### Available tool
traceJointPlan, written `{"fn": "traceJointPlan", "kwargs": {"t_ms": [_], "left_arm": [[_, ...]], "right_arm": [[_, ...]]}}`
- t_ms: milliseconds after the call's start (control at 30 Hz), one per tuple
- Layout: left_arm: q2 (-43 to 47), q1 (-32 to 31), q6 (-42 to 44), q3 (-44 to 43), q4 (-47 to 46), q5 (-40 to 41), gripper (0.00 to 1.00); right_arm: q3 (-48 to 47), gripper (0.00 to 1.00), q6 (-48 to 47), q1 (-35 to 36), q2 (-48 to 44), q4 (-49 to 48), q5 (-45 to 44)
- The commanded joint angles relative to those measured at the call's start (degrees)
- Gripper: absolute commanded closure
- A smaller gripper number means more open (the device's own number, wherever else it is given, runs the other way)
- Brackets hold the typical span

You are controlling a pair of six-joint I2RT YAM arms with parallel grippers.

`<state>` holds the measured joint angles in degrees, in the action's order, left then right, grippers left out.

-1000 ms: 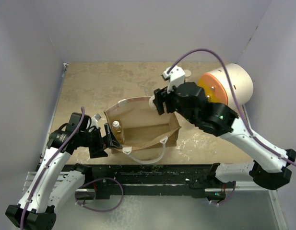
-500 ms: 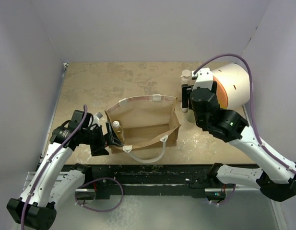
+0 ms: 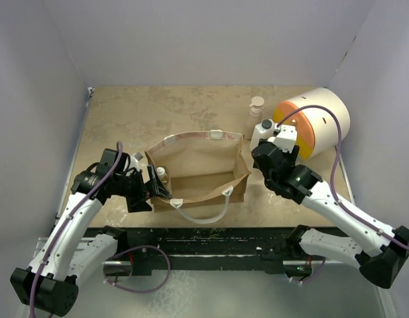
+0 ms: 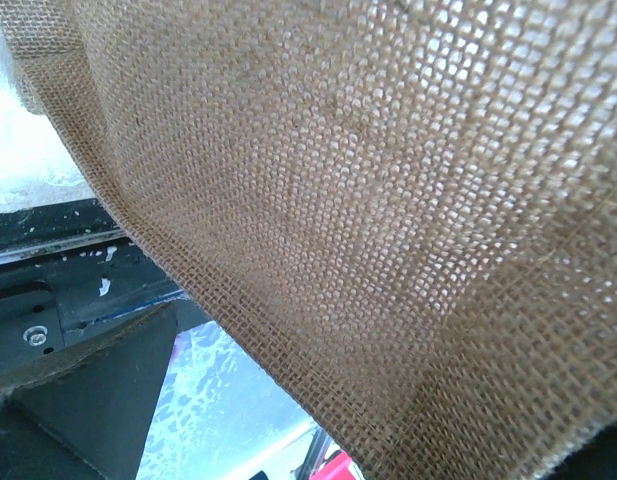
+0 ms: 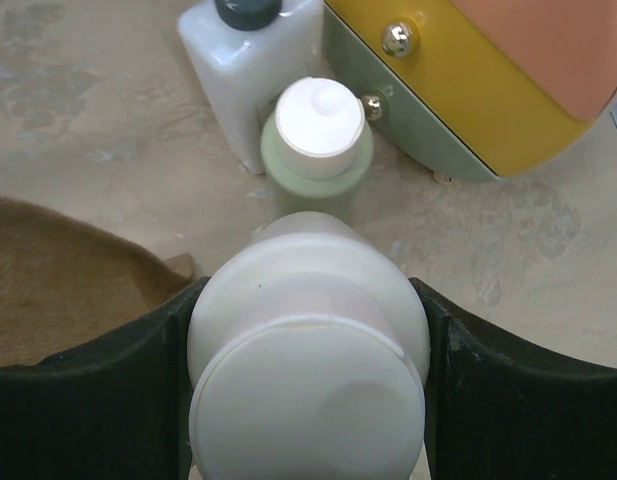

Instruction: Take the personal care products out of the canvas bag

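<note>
Fingers (image 5: 88, 400) of the right gripper (image 5: 308, 420) are clenched on either side of a cream bottle (image 5: 306, 330) with a wide cap, grasping it. Whether it rests on the table (image 3: 138, 112) or hangs just above it cannot be told. It is held off the right end of the canvas bag (image 3: 197, 159), just in front of a green bottle (image 5: 318, 150) with a cream cap. Touching the green one at its far side stands a white bottle (image 5: 243, 70) with a dark cap. Both are just beside the big white, orange and yellow cylinder (image 3: 320, 116), which lies by the table's right edge. A beige pump bottle (image 3: 257, 106) stands alone nearer the far edge. The bag sits open in the middle of the table toward the near edge, its rope handle (image 3: 201, 217) drooping over the near side. A small amber bottle (image 3: 162, 173) with a white cap stands inside at the left end. The left gripper (image 3: 154, 187) is at that left wall with jaws spread wide; coarse weave fills its camera.
</note>
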<state>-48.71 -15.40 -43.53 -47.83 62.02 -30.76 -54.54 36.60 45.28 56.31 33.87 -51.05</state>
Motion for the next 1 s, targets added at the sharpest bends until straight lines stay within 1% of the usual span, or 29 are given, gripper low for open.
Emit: {"fn": "traceJointPlan", "kwargs": {"t_ms": [0,133,233,433,500,633,900,933,967], "left_arm": [[0.3,0.2,-1.5,-0.2,-2.3,0.9,0.01],[0.3,0.1,-0.8,-0.2,-1.7,1.2,0.01],[0.0,0.2,-0.3,-0.2,-1.6,1.4,0.01],[-0.3,0.1,-0.5,0.7,-2.8,0.7,0.01],[-0.8,0.1,0.0,0.7,-2.7,0.3,0.01],[-1.8,0.1,1.1,0.2,-2.1,0.6,0.01],[-2.0,0.2,1.0,-0.2,-1.7,0.2,0.01],[-1.8,0.2,1.0,-0.1,-1.6,0.1,0.01],[-1.8,0.1,1.0,0.0,-1.5,-0.1,0.01]], "right_arm": [[0.6,1.0,9.8,-4.3,3.3,-4.1,-2.8],[1.7,1.0,12.1,-9.6,7.5,-4.7,-0.4],[3.0,1.0,10.7,-13.8,8.9,-7.6,3.2],[8.9,1.0,4.8,-19.3,6.3,-18.0,8.5],[10.0,1.0,3.6,-20.6,5.9,-19.8,9.7],[11.9,1.0,0.8,-21.2,6.6,-23.6,9.7],[12.7,1.0,2.4,-21.7,10.3,-24.9,10.4],[12.6,0.97,2.7,-21.7,10.8,-25.0,10.4],[12.7,0.91,2.7,-21.6,11.1,-25.2,10.4]]}}
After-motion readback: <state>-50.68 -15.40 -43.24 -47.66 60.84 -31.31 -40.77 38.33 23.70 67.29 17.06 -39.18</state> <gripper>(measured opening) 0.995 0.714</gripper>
